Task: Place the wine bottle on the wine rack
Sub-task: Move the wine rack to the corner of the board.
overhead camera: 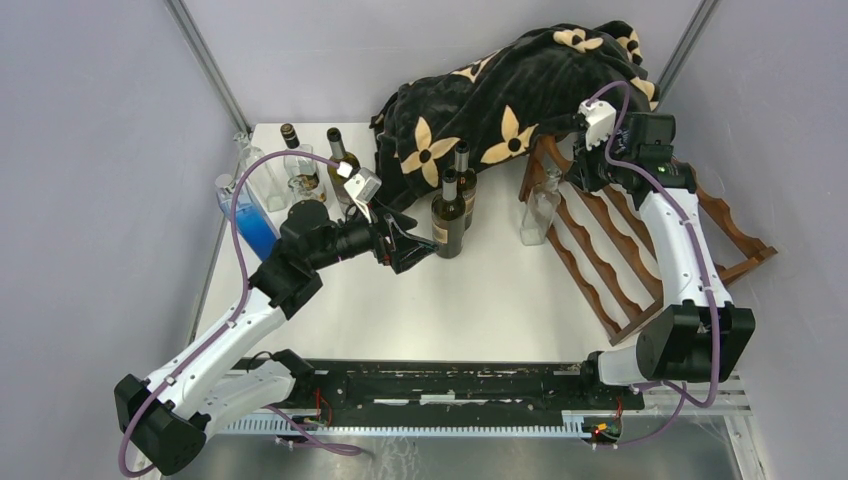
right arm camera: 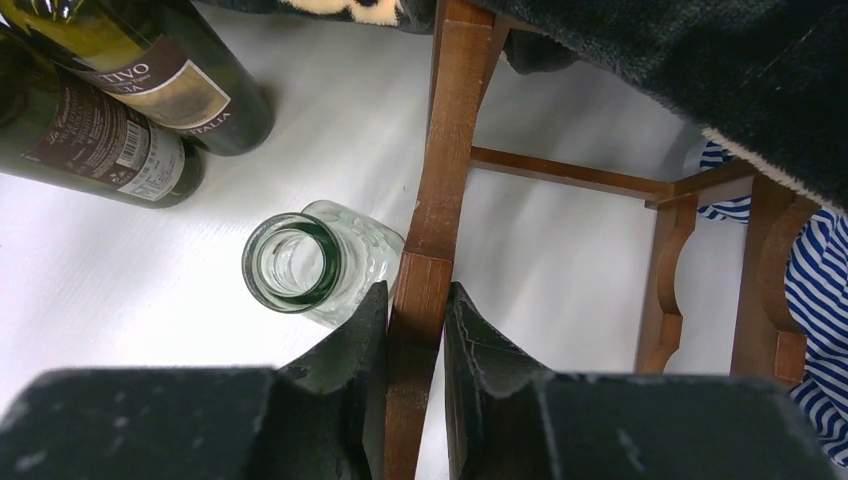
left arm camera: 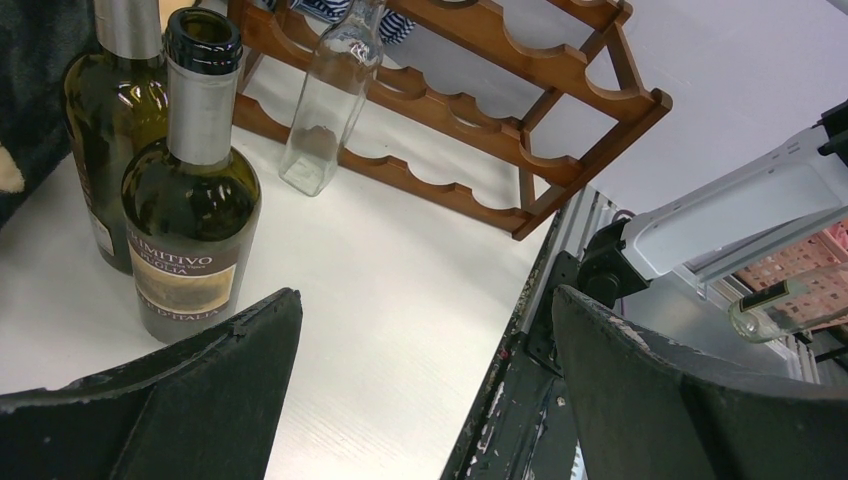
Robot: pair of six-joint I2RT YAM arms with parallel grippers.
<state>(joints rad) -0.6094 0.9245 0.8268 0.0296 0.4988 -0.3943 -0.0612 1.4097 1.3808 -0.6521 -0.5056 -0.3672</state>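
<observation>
A white table (overhead camera: pixel 480 310) fills the middle. A big black blanket (overhead camera: pixel 500 90) with pale flowers is piled at the back. It hangs over the top of the wine rack (right arm camera: pixel 450 150). The brown rack sits on the right side of the table and has no bottle on it.

The right arm (overhead camera: pixel 680 250) reaches to the rack's back corner. The right gripper (right arm camera: pixel 415 300) is squeezed tight on a wooden post of the rack.

The left arm (overhead camera: pixel 240 320) reaches into the middle. The left gripper (left arm camera: pixel 425 300) is spread wide and holds nothing.

The wine bottle (left arm camera: pixel 190 215) is dark green. It stands upright on the table, just beside the left gripper's fingers. Another dark bottle (left arm camera: pixel 100 110) stands just behind it. A clear bottle (right arm camera: pixel 300 265) stands right beside the post the right gripper holds.
</observation>
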